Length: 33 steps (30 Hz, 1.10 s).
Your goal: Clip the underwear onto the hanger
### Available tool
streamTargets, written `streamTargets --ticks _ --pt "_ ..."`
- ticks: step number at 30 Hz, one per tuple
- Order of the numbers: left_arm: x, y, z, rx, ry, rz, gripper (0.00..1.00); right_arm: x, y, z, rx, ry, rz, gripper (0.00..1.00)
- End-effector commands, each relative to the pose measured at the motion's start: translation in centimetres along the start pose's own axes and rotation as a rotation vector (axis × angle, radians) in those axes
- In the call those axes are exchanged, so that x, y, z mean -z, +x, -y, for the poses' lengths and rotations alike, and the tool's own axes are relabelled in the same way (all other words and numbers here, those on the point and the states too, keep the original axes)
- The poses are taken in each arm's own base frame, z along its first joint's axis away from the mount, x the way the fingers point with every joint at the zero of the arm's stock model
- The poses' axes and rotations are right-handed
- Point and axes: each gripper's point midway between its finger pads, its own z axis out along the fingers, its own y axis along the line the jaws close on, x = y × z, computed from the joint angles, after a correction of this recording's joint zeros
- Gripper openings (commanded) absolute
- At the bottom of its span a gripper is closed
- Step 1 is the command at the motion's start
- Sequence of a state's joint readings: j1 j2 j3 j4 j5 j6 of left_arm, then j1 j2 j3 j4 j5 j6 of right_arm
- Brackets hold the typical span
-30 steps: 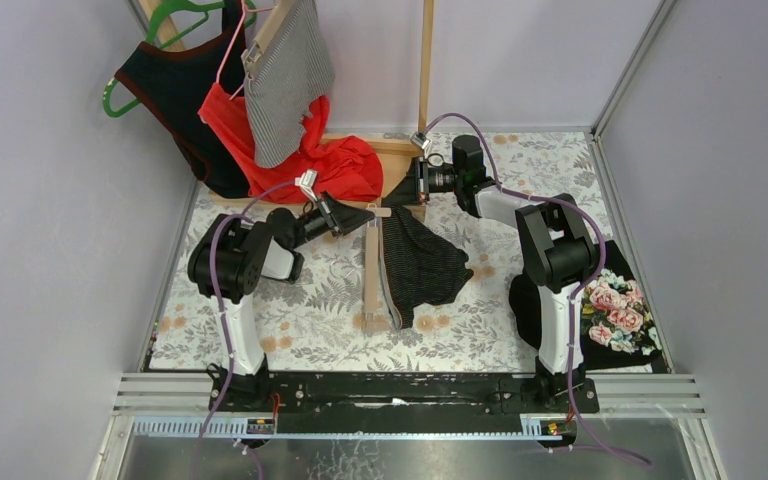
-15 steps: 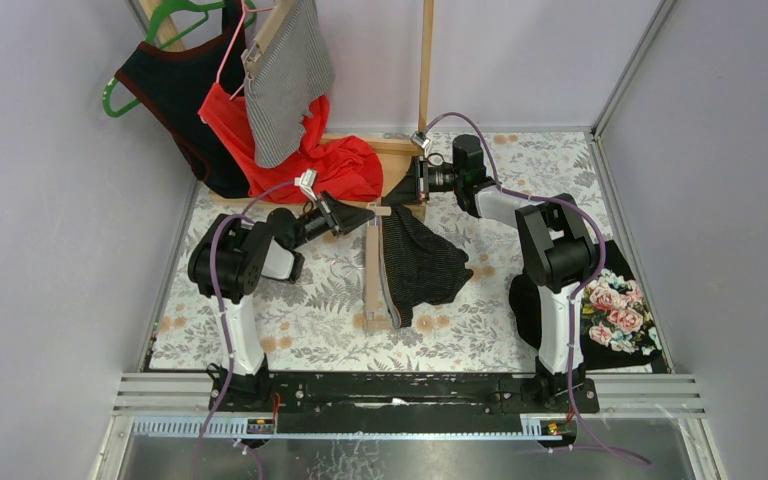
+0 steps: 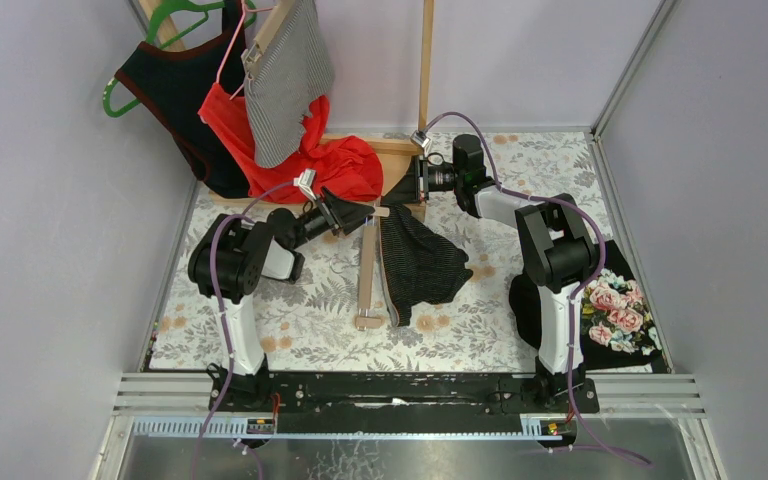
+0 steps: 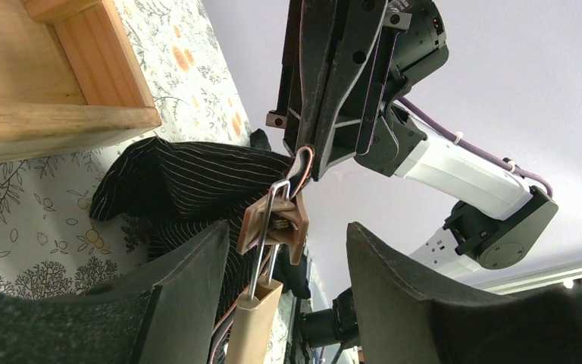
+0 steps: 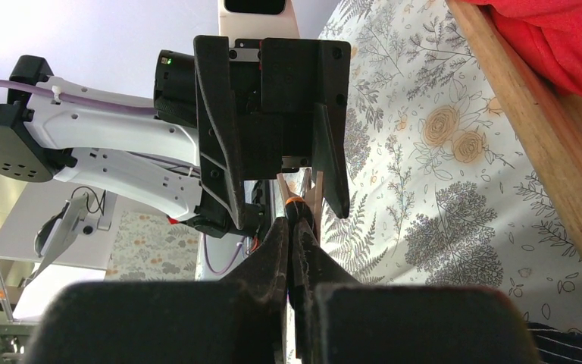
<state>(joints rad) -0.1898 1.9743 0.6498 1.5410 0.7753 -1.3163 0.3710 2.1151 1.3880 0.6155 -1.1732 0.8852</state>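
Note:
A wooden clip hanger has its far end up well above the floral table, with black striped underwear draped against its right side. My left gripper is open at the hanger's far end. In the left wrist view its fingers straddle the brown clip and the bar end without touching them. My right gripper faces it from the right. In the right wrist view it is shut on the thin orange-trimmed edge of the underwear, right by the clip.
A wooden rack post and its base board stand just behind both grippers. A red garment, a grey striped one and a black one hang at the back left. A floral-print black cloth lies at the right.
The hanger's near end has swung a little to the left. My left gripper has shifted slightly back. My right gripper stays shut in place.

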Motion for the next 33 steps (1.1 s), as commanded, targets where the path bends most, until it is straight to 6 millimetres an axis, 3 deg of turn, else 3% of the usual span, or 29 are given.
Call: streamTargets --ticks 1,3,5,7,10,17,23,26,29,33 --pt "-0.2 -0.5 1.2 -0.045 0.051 0.025 0.58 0.2 -1.4 -0.9 0.064 -0.025 0.027 0.0" --pt "-0.4 -0.7 1.1 -0.042 0.053 0.028 0.54 0.2 -1.4 -0.8 0.059 -0.024 0.028 0.02" --pt "-0.5 -0.8 1.1 -0.039 0.055 0.029 0.53 0.2 -1.5 -0.6 0.055 -0.024 0.029 0.21" --pt "-0.6 -0.9 1.0 -0.031 0.055 0.03 0.53 0.3 -1.7 -0.4 0.054 -0.018 0.042 0.27" --pt "-0.6 -0.8 0.5 -0.014 0.046 0.033 0.53 0.5 -2.6 0.0 0.06 0.001 0.073 0.44" --pt "-0.1 -0.5 -2.7 0.071 -0.019 0.039 0.53 1.1 -4.0 4.0 0.057 0.149 0.122 0.43" --pt "-0.1 0.0 -5.7 0.118 -0.062 0.03 0.53 2.2 -3.7 6.5 0.064 0.279 0.157 0.42" --pt "0.2 -0.3 -6.3 0.134 -0.077 0.042 0.53 3.8 -3.9 6.6 0.135 0.395 0.221 0.42" --pt "0.9 -1.1 -6.9 0.153 -0.097 0.076 0.56 5.8 -3.8 5.4 0.219 0.503 0.27 0.5" --pt "2.7 -2.5 -7.9 0.189 -0.137 0.141 0.59 7.7 -1.8 4.0 0.281 0.623 0.255 0.54"
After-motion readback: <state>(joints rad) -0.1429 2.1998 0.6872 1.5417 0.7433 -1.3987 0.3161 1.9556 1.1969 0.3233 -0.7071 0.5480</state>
